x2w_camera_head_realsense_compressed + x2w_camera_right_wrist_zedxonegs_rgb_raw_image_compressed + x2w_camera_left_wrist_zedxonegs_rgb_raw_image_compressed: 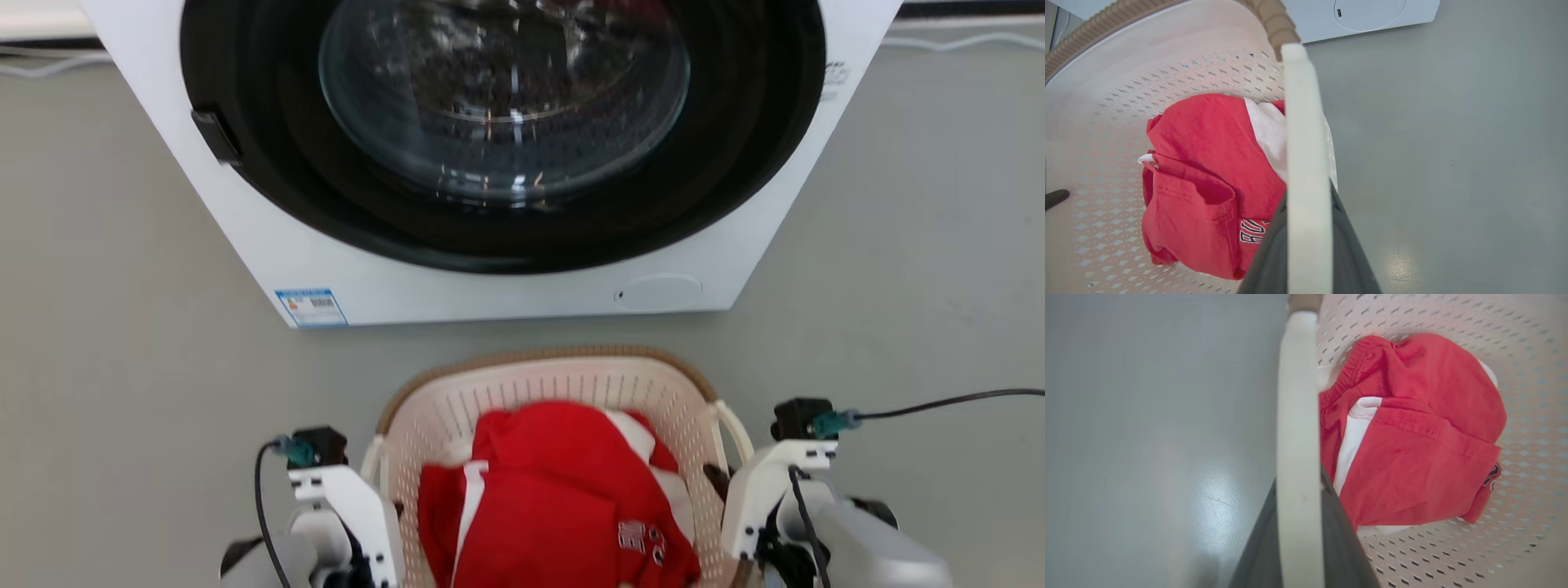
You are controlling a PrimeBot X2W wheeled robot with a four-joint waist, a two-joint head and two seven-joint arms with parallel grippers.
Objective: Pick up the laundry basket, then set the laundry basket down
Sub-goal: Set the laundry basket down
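Basket (571,382): cream, perforated, brown rim; sat at lower centre of the head view, before the washer (392,278) and apart from it, grey floor (122,343) showing between the two; whether it rested on the floor or hung clear of it could not be told

Contents: red garment (555,498) with white panels and dark lettering, bunched on the basket bottom

Left handle (1296,396): white loop at the basket's left side; passed between the dark fingers (1345,547) of the left gripper (1299,482), which were pinched against it, one on each side

Right handle (1302,106): white loop at the basket's right side; passed likewise between the fingers (1349,253) of the right gripper (1308,194), pressed in on it from both sides

Washer: white front-loader, round dark door with glass bowl, door closed; blue label at its lower left corner, round flap at its lower right

Arms: pale, one on each flank of the basket in the head view, each with a dark cable
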